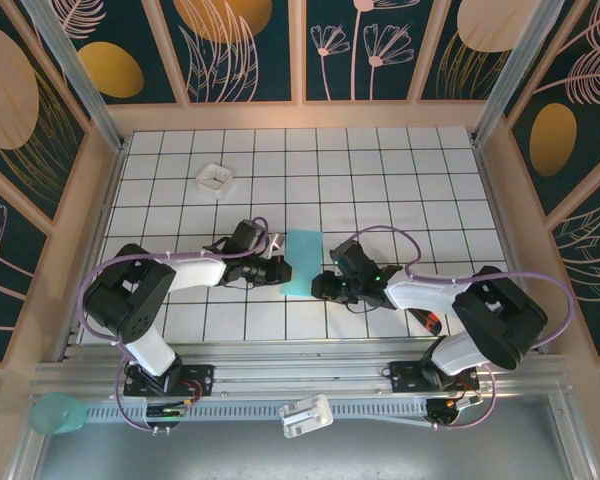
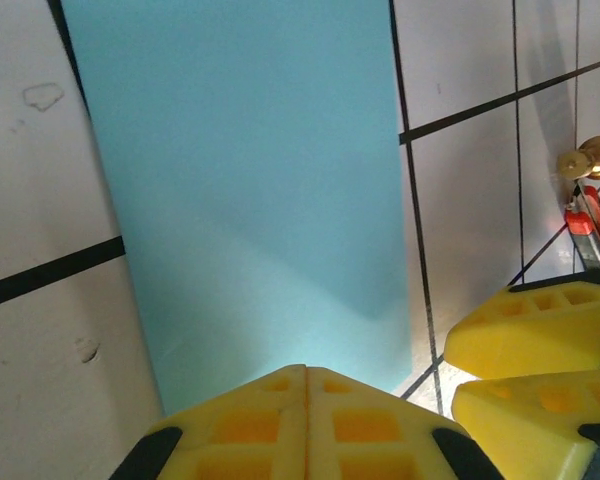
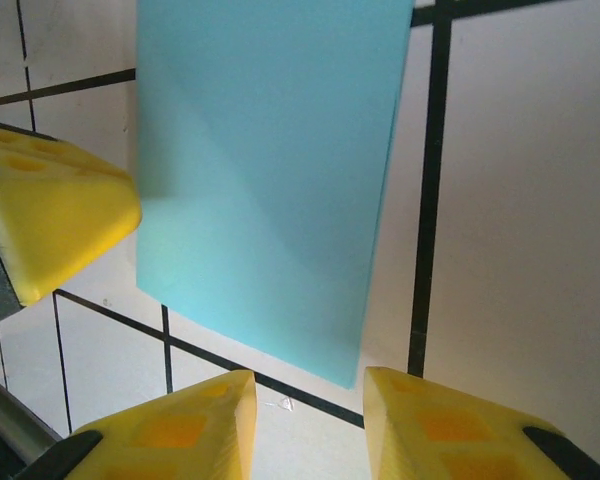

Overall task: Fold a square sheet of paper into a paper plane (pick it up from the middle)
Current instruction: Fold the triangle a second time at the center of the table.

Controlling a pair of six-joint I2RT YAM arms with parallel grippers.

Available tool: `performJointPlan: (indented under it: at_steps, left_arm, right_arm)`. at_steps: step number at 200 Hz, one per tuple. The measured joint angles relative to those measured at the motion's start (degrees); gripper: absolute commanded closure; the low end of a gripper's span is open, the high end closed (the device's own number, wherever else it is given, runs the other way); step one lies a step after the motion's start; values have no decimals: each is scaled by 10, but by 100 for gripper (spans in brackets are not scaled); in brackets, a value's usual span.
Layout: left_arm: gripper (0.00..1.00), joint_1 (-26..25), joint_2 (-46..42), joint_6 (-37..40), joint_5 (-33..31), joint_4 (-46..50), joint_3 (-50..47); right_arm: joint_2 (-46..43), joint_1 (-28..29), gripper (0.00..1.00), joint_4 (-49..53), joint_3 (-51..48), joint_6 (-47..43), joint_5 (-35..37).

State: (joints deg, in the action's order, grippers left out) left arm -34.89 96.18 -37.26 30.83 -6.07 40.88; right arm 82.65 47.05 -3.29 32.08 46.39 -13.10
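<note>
Seeing the thin turquoise-blue paper sheet (image 1: 302, 262) flat against the tips of the clenched left gripper (image 2: 305, 385), just ahead of the released right gripper (image 3: 310, 390), folded to a smooth narrow rectangle.

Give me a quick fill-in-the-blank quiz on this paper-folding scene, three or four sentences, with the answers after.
1. The left gripper has its jaws ____ at the near edge of the blue paper.
2. The right gripper has its jaws ____, with a corner of the blue paper just ahead of it.
3. In the top view the blue paper lies ____ the two grippers.
4. The white tray sits on the ____ arm's side of the blue paper.
Answers: shut; open; between; left.
</note>
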Motion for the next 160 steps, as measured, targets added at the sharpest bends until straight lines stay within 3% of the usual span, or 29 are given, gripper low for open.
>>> performJointPlan:
  at_steps: [85, 124, 160]
  left_arm:
    - [98, 0, 14, 0, 2, -21, -24]
    - [83, 0, 14, -5, 6, -26, -22]
    - [87, 8, 7, -22, 3, -34, 16]
  right_arm:
    - [20, 22, 63, -28, -1, 53, 30]
    - [19, 22, 63, -27, -1, 53, 45]
    - [16, 22, 63, -27, -1, 50, 47]
